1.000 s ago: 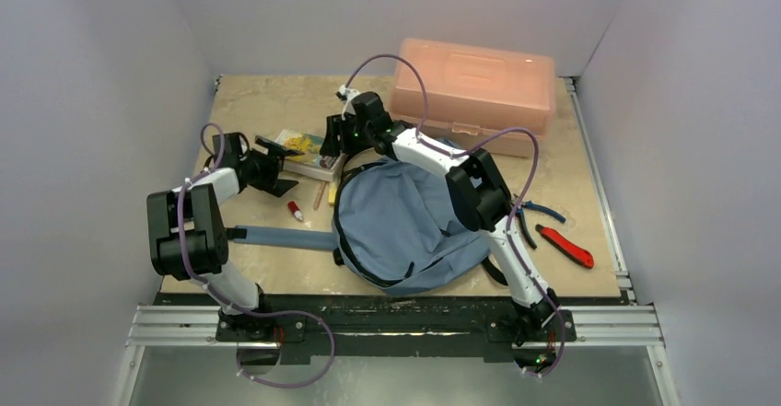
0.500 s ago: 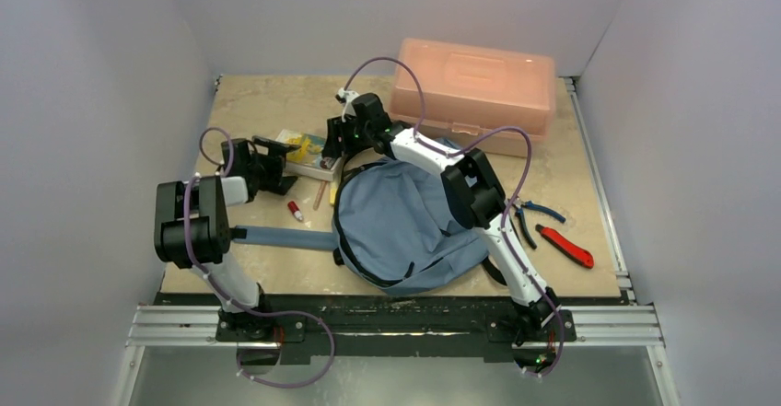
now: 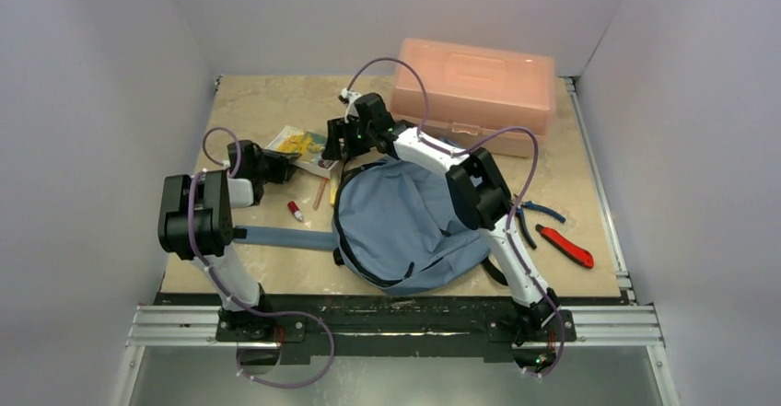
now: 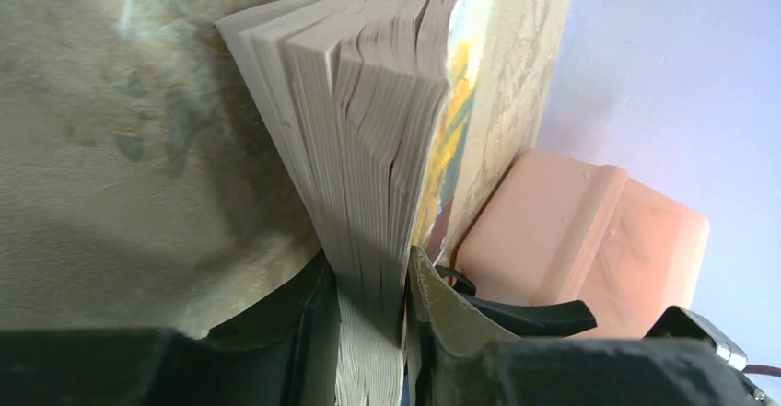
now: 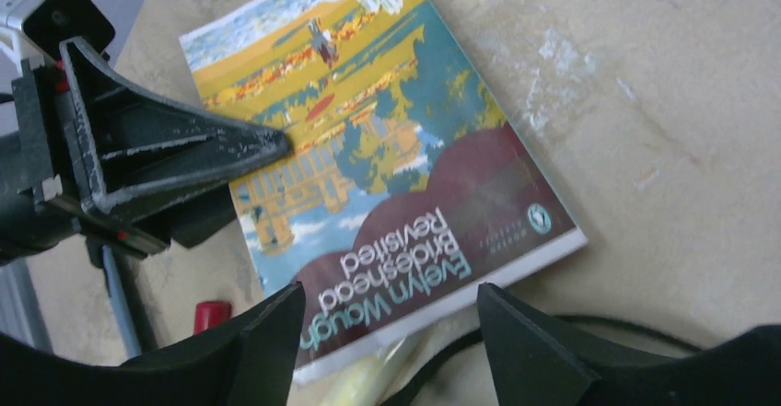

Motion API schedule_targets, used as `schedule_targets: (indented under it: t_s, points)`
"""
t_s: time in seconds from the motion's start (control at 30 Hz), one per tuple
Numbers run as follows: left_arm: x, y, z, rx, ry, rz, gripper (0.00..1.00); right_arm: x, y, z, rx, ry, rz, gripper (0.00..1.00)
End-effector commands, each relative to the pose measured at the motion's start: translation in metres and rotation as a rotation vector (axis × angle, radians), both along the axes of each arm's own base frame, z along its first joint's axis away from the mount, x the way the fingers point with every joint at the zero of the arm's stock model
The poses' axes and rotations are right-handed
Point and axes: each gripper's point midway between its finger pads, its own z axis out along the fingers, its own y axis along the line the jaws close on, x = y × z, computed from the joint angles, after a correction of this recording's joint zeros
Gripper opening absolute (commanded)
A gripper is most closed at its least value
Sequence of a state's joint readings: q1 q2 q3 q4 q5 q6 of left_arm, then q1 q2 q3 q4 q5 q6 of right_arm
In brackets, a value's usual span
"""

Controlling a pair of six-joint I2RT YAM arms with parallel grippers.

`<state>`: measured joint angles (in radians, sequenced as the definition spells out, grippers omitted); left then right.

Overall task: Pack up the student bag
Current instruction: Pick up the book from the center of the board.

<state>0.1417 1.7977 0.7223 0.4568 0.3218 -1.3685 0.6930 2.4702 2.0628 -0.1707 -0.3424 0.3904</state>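
We judged step: pick-up of paperback book, colourful illustrated cover. Page edge clamped in left gripper; right gripper hovered over cover, jaws apart. Soft blue-grey fabric student bag lay just beside, mid-table. Next, we reckoned: lift book, carry into bag.

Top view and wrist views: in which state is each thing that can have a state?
student bag: lies flat on the table, zipper state unclear.
paperback book: closed, cover up, pinched at one edge.
left gripper: shut on the paperback book.
right gripper: open, above the paperback book, holding nothing.
pink box: lid closed.
pliers: handles spread apart.
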Motion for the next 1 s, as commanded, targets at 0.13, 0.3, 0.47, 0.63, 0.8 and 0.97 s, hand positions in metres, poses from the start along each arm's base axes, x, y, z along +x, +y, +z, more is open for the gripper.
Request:
schedule_targets:
  t_s: [0.13,0.3,0.47,0.63,0.8,0.97]
  points:
    - [0.023,0.006,0.086,-0.081,-0.261,-0.024,0.07,-0.009,-0.026,0.098,0.173,0.048,-0.108,0.86]
    - [0.021,-0.005,0.137,-0.137,-0.391,-0.102,0.04,-0.006,-0.05,0.121,0.439,0.245,-0.183,0.93]
    - [0.003,-0.017,0.181,-0.127,-0.491,-0.174,0.04,-0.015,-0.058,0.138,0.624,0.404,-0.21,0.99]
    - [-0.02,-0.027,0.209,-0.12,-0.573,-0.233,0.04,-0.019,-0.063,0.148,0.716,0.465,-0.258,0.99]
    - [-0.039,-0.037,0.222,-0.125,-0.617,-0.266,0.04,-0.022,-0.063,0.153,0.759,0.488,-0.263,0.99]
    - [-0.057,-0.055,0.227,-0.115,-0.65,-0.338,0.04,-0.041,-0.056,0.182,0.843,0.468,-0.154,0.86]
